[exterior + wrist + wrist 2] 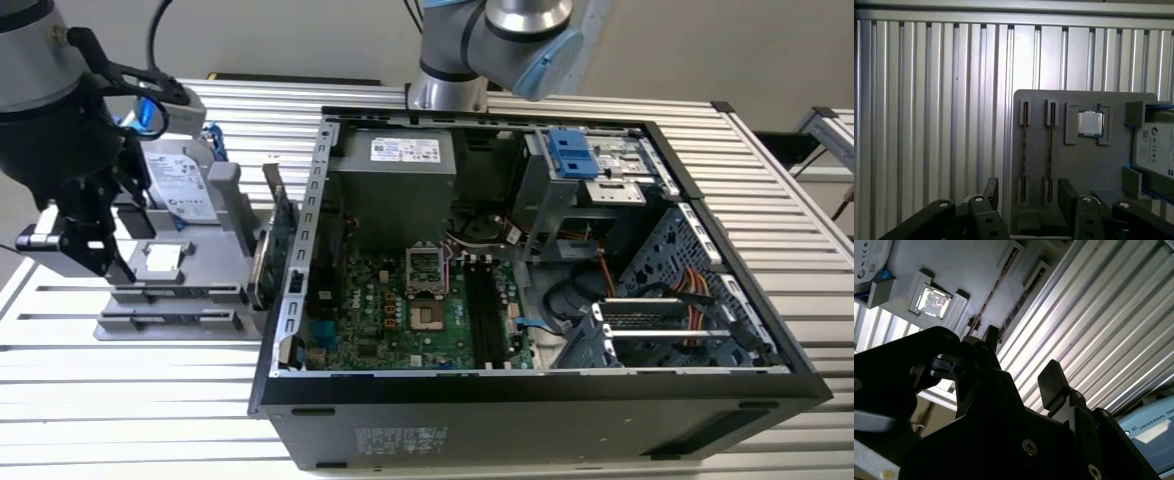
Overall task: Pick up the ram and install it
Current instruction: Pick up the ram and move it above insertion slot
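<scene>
**Thin dark ram stick point(1024, 150) slotted, black gripper point(1028, 186) open**

The ram stick stood on edge in the grey plastic holder point(1104, 170), a twin stick point(1050, 150) just beside it. The gripper's fingers were spread wide above both, gripping nothing.

In the first wrist view the hard drive point(1156, 150) is cut off by the picture's edge, and the two ram sticks point(1024, 150) are seen edge-on only. The grey holder point(1104, 170) is partly covered by the gripper point(1029, 197). In the exterior view, what may be the expansion card point(271, 250) is shown edge-on and cannot be told surely.
</scene>
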Tool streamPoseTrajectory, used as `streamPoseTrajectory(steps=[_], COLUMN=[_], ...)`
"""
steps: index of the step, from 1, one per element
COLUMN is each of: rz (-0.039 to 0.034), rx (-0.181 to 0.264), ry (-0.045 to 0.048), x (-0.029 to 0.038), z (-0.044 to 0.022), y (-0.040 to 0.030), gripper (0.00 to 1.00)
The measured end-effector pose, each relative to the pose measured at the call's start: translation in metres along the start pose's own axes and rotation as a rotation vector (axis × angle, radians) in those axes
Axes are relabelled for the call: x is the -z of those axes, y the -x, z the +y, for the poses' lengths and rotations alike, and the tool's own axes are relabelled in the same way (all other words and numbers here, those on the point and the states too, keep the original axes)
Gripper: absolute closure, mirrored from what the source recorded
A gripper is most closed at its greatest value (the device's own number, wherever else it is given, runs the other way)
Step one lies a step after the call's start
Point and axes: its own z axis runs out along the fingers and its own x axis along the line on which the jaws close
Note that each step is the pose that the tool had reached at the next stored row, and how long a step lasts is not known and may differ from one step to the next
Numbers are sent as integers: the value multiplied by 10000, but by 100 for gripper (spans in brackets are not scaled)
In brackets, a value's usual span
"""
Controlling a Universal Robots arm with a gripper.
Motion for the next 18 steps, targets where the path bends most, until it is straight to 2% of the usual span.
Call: streamPoseTrajectory(steps=[18], rz=[4], rx=[46], ry=[9], x=[-193], z=[-6], y=[28], gripper=[0])
